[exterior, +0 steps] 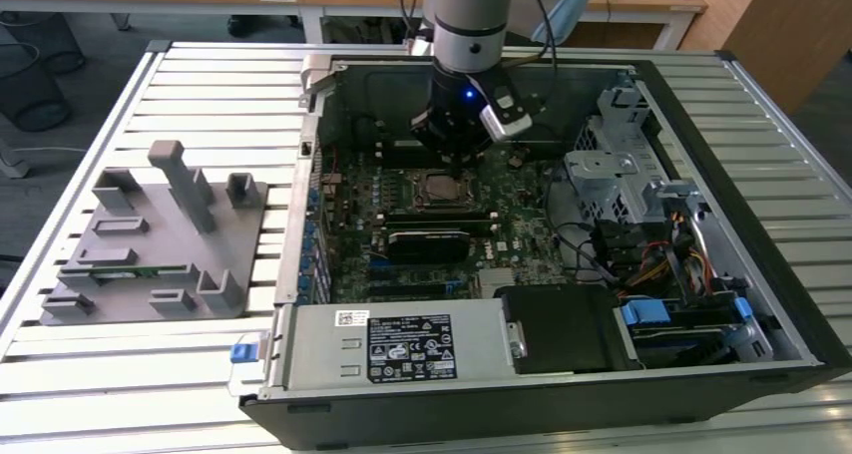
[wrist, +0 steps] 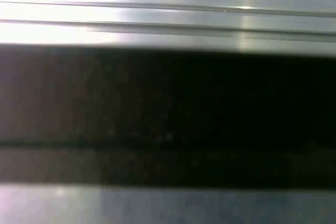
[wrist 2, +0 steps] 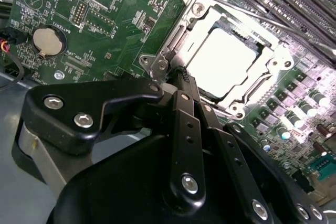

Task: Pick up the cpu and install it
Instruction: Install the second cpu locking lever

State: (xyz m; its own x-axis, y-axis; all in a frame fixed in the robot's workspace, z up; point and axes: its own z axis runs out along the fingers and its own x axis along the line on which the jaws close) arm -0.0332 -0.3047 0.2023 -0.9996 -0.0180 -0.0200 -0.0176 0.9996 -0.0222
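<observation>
Hovering inside the open computer case (exterior: 745,304), the gripper (exterior: 460,153) sits just above the motherboard (exterior: 533,225), at roughly 12 o'clock from the socket (exterior: 440,188) in the exterior view. Jaws pressed together, holding nothing. The cpu (wrist 2: 223,62) is seated flat in the socket frame (wrist 2: 273,66) in the second wrist view, silvery top up, at about 3 o'clock from the fingertips (wrist 2: 184,77), just apart from them. Grey fixture block (exterior: 154,244) on the slatted table (exterior: 200,85), at 9 o'clock from the case.
</observation>
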